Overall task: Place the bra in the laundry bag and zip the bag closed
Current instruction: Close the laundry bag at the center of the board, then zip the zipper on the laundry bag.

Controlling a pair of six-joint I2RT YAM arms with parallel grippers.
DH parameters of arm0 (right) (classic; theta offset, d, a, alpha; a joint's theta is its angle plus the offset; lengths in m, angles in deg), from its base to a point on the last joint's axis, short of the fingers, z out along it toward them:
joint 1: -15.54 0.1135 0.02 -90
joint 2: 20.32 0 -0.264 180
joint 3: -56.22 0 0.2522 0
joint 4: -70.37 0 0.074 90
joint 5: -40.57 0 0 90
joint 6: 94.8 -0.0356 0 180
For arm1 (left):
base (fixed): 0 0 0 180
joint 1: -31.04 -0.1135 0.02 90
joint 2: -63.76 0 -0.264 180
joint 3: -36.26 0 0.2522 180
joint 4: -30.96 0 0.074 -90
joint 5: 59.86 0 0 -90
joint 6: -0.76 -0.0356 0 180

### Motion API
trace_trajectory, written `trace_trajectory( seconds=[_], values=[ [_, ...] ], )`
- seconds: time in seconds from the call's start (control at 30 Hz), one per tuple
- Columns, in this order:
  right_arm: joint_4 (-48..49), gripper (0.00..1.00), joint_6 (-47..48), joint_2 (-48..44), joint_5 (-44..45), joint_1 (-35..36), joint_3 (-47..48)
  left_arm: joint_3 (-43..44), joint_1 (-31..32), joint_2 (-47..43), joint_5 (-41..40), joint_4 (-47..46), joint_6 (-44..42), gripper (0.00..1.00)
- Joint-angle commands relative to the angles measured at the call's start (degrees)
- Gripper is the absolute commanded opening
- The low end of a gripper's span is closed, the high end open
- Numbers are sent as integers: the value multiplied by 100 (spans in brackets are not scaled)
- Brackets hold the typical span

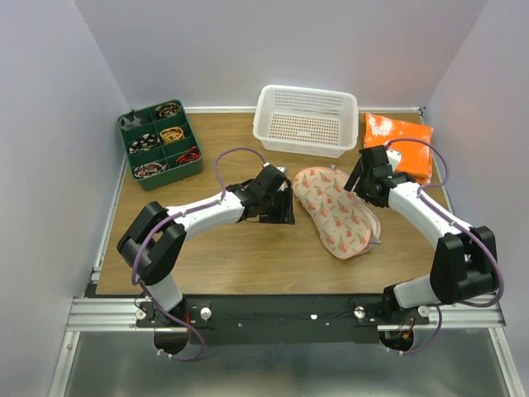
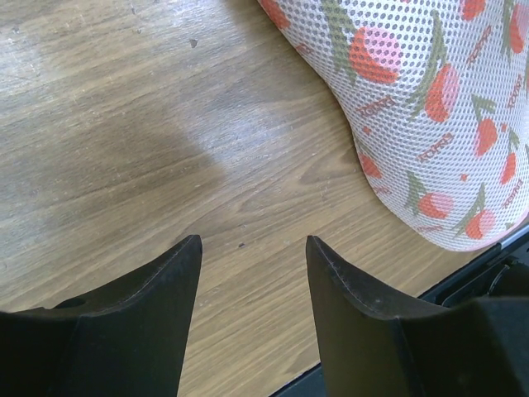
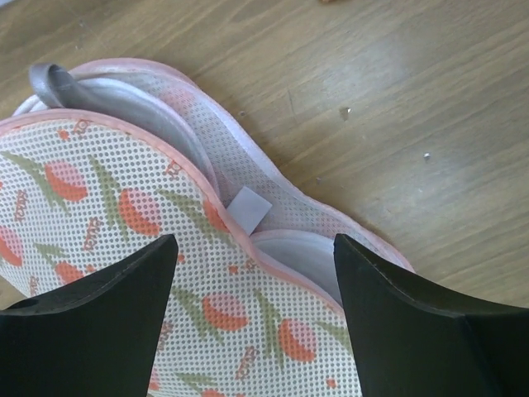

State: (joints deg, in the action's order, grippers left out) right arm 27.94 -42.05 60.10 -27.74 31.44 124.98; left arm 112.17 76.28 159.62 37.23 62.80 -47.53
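Directly beneath the right gripper (image 3: 254, 244) lies the laundry bag (image 3: 107, 207).

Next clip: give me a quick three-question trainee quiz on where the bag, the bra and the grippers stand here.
1. True or false: the laundry bag is zipped fully shut.
2. What grey item shows through the bag's gaping rim in the right wrist view?
3. The left gripper is: A) open over the bare table beside the bag; B) shut on the bag; C) gripping the white basket.
Key: 1 false; 2 the bra; 3 A.
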Motion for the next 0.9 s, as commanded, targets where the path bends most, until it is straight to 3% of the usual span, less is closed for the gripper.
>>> trace_trajectory(
  seconds=[0.0,0.23,0.43,0.7,0.87],
  values=[
    [282,85,402,377,-1693,-368,107,157,12,-67,-147,116,-137,62],
    [888,94,1562,281,-2722,-895,-226,43,-32,-251,-235,143,-164,63],
    [1267,98,1652,446,-2783,-1572,-464,60,-94,-260,-226,178,-251,63],
    [2418,98,1695,703,-5337,-2257,-903,43,-138,-286,-270,204,-348,63],
    [2393,98,1818,1045,-5817,-2284,-895,16,-173,-287,-261,186,-374,63]
  ],
)
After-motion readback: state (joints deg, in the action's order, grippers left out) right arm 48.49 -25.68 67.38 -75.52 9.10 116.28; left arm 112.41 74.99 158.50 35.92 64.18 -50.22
